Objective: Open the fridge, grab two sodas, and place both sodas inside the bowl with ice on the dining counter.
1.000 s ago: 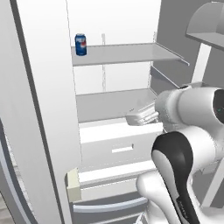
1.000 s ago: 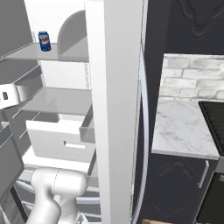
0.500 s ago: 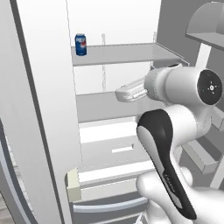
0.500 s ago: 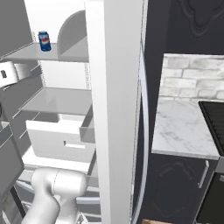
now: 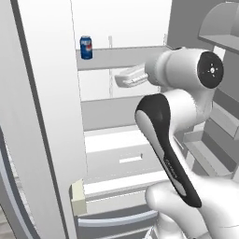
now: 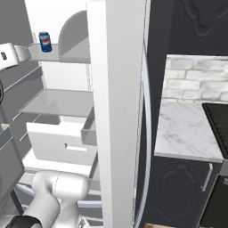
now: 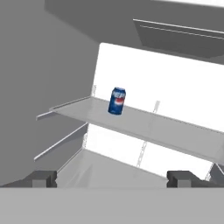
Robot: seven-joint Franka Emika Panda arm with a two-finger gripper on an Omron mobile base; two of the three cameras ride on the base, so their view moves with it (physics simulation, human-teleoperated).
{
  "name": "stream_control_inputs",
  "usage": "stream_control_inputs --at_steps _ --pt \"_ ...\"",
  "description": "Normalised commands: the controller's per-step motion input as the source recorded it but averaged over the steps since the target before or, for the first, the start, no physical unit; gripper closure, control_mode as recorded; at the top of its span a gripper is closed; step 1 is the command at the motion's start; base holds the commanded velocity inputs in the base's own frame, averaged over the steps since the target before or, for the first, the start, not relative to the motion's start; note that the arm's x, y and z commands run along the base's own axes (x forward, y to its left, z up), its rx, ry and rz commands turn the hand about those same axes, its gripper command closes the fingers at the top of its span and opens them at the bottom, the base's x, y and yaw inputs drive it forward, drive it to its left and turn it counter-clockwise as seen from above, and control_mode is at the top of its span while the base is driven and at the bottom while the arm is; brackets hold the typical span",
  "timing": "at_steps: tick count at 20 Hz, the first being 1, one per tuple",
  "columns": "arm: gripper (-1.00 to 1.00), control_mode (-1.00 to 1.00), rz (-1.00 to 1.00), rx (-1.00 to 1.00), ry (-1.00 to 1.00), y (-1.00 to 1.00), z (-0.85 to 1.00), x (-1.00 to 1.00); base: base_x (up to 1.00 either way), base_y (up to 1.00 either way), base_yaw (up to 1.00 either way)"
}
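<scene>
Open fridge [image 5: 116, 140] with the arm reaching into its white interior. In the left base view the blue soda can [image 5: 86, 47] stands upright at the upper left of the frame, on the left end of the upper shelf [image 5: 126, 56]; the white hand with the gripper [image 5: 122, 80] lies just below and right of centre-top, pointing left toward the can and well apart from it. In the right base view the same can [image 6: 45, 41] appears at the upper left, upright on the shelf, with the hand entering at the left edge just below it; the white edge of the open fridge door [image 6: 118, 111] runs down the middle of the frame, and a marble worktop [image 6: 187, 129] with a pale brick backsplash sits at the right. In the hand view the can [image 7: 117, 101] stands at centre, slightly tilted in the picture (the camera is rolled), and the two dark fingertips [image 7: 41, 178] at the bottom corners stand wide apart, holding nothing. A drawer [image 6: 62, 142] below the lower shelf stands pulled out.
</scene>
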Motion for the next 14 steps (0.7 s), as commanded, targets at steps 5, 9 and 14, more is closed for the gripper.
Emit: stream_control_inputs --at_steps 5,9,14 --pt "-1.0 -1.0 0.0 0.01 0.0 0.18 0.27 0.39 0.0 0.0 0.0" --pt "-1.0 -1.0 -0.03 0.03 0.02 0.14 0.11 0.28 0.0 0.0 0.0" --pt "-1.0 -1.0 -0.07 0.1 0.09 0.0 0.14 0.34 0.0 0.0 0.0"
